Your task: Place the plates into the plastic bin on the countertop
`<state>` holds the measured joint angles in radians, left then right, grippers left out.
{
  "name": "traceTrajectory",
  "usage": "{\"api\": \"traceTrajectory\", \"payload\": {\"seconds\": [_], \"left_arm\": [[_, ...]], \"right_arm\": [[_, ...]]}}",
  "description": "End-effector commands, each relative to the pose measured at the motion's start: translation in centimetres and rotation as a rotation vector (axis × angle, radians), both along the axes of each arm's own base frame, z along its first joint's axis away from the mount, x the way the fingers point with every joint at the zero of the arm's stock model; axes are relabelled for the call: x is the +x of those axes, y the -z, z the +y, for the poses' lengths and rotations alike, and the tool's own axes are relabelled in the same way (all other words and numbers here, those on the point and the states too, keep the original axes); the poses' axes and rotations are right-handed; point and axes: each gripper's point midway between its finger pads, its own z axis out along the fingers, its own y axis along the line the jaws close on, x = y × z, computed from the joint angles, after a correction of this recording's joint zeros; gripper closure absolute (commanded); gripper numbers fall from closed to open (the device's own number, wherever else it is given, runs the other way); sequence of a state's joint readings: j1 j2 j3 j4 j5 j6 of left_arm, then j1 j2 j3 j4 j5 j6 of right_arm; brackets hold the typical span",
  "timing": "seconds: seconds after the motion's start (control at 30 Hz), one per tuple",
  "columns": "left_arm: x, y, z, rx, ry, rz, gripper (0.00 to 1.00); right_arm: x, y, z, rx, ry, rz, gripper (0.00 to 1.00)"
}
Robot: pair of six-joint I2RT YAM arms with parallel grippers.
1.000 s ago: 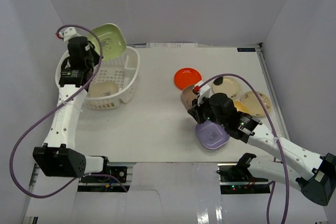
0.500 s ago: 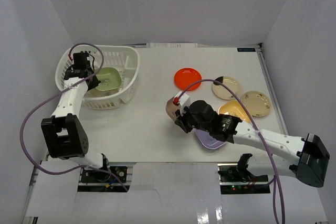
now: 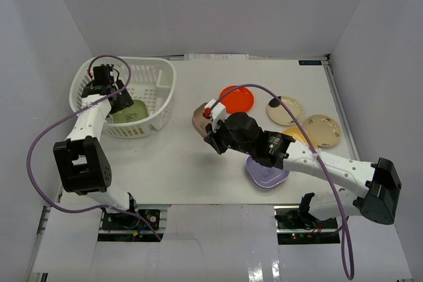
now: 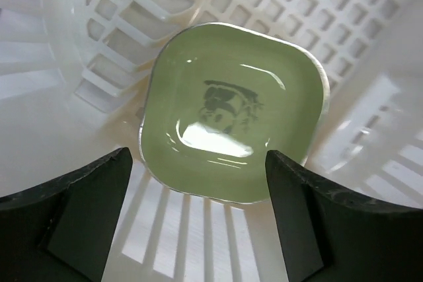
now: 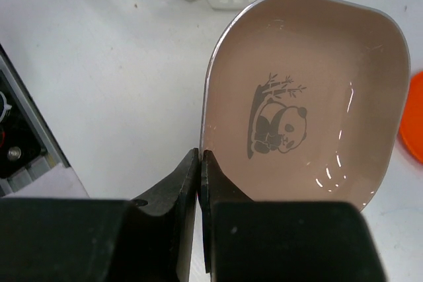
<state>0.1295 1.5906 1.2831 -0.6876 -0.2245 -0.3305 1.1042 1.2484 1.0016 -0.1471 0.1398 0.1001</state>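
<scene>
A white counter [image 3: 172,170], walled in white, is being shown from above, with two arms bolted at its near edge. A white slotted plastic bin [image 3: 147,72] is being seen at the counter's far left. The left arm [image 3: 91,111] is being reached into this bin, and the left jaws are being held spread wide; in the wrist view their dark fingers [image 4: 73,216] are standing at either side of a green rounded-square plate [image 4: 231,110], apart from it. That green plate, marked with a dark print at its centre, is lying inside the bin on top of another plate. Near the middle of the counter, the right arm [image 3: 264,146] is being stretched toward the bin, and the right jaws are being pressed together on the rim of a brown panda plate [image 5: 304,104], which is being gripped between the bin and a red round plate [image 3: 236,97]; whether it is touching the counter cannot be told. A purple plate [image 3: 266,173] is lying partly under the right arm. To the right, a cream plate [image 3: 285,110], a beige plate [image 3: 322,130] and a partly hidden yellow plate [image 3: 301,137] are resting on the counter.
</scene>
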Motion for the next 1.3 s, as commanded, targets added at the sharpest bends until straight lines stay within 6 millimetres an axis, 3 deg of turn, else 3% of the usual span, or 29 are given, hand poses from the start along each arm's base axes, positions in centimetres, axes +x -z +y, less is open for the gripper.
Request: {"api": "traceTrajectory", "payload": {"seconds": [0.0,0.07,0.17,0.2,0.27,0.3,0.33,0.37,0.4,0.43,0.47,0.5,0.53,0.6,0.63,0.8,0.9,0.93,0.97,1.07,1.1,1.13,1.17,1.2,1.23,1.27], "left_arm": [[0.6,-5.8,-1.8,-0.078,0.027,-0.206,0.06],[0.7,-7.7,-2.9,-0.127,0.053,-0.270,0.06],[-0.1,-12.1,-5.5,-0.238,0.119,-0.407,0.06],[-0.9,-14.9,-6.3,-0.258,0.150,-0.496,0.06],[-2.3,-17.7,-8.2,-0.333,0.207,-0.580,0.06],[-3.0,-19.2,-8.7,-0.346,0.225,-0.623,0.06],[-4.8,-22.0,-9.2,-0.353,0.242,-0.709,0.06],[-5.7,-23.2,-9.4,-0.353,0.247,-0.761,0.06],[-6.6,-24.4,-9.6,-0.354,0.249,-0.811,0.05],[-8.9,-26.8,-9.9,-0.349,0.262,-0.903,0.02],[-9.7,-28.3,-10.3,-0.371,0.271,-0.970,0.02],[-10.4,-28.1,-10.6,-0.390,0.271,-0.987,0.02],[-12.0,-29.4,-11.0,-0.396,0.291,-1.048,0.02],[-13.2,-30.5,-11.7,-0.408,0.326,-1.090,0.02],[-13.7,-30.9,-11.8,-0.405,0.330,-1.094,0.02],[-15.1,-33.2,-12.8,-0.364,0.397,-1.118,0.02],[-15.3,-34.7,-12.2,-0.295,0.387,-1.129,0.02],[-15.4,-35.1,-12.2,-0.287,0.391,-1.137,0.02],[-15.4,-35.2,-12.4,-0.288,0.400,-1.137,0.02],[-14.9,-34.2,-12.6,-0.286,0.418,-1.110,0.02],[-15.0,-33.9,-12.5,-0.283,0.415,-1.109,0.02],[-14.8,-33.2,-12.5,-0.284,0.412,-1.096,0.02],[-14.6,-32.8,-12.5,-0.286,0.410,-1.087,0.02],[-14.8,-32.6,-12.5,-0.287,0.411,-1.085,0.02],[-14.6,-32.2,-12.5,-0.285,0.411,-1.079,0.02],[-14.4,-31.6,-12.5,-0.282,0.408,-1.066,0.02]], "right_arm": [[1.7,-5.1,2.3,0.081,-0.002,-0.123,0.92],[2.2,-6.7,3.7,0.092,-0.026,-0.151,0.92],[2.9,-9.1,5.9,0.106,-0.082,-0.225,0.92],[3.2,-10.0,6.5,0.112,-0.100,-0.261,0.92],[3.7,-10.3,8.1,0.110,-0.137,-0.296,0.92],[4.0,-12.4,8.9,0.141,-0.150,-0.336,0.92],[4.2,-12.9,9.7,0.130,-0.182,-0.375,0.92],[4.6,-12.0,10.9,0.109,-0.203,-0.383,0.92],[4.9,-14.0,11.8,0.134,-0.215,-0.425,0.92],[5.2,-14.2,12.6,0.125,-0.242,-0.465,0.92],[5.9,-12.9,14.0,0.104,-0.256,-0.471,0.92],[6.3,-15.0,14.9,0.146,-0.253,-0.521,0.92],[7.2,-13.3,16.3,0.111,-0.265,-0.535,0.92],[8.2,-14.2,17.7,0.127,-0.256,-0.582,0.92],[9.3,-13.0,19.0,0.111,-0.246,-0.612,0.92],[11.1,-11.8,23.4,0.150,-0.262,-0.659,0.92],[11.5,-9.6,26.5,0.164,-0.315,-0.648,0.92],[12.1,-7.0,27.5,0.134,-0.322,-0.627,0.92],[12.3,-7.5,27.9,0.138,-0.320,-0.636,0.92],[13.3,-4.7,27.4,0.077,-0.309,-0.611,0.92],[13.9,-5.4,26.3,0.074,-0.284,-0.619,0.92],[14.3,-4.8,25.5,0.059,-0.274,-0.611,0.92],[14.5,-2.3,24.5,0.021,-0.266,-0.584,0.92],[15.5,-4.2,22.5,0.031,-0.206,-0.595,0.92],[15.7,-4.0,21.5,0.027,-0.190,-0.589,0.92],[15.9,-1.5,19.8,-0.009,-0.167,-0.567,0.92]]}}
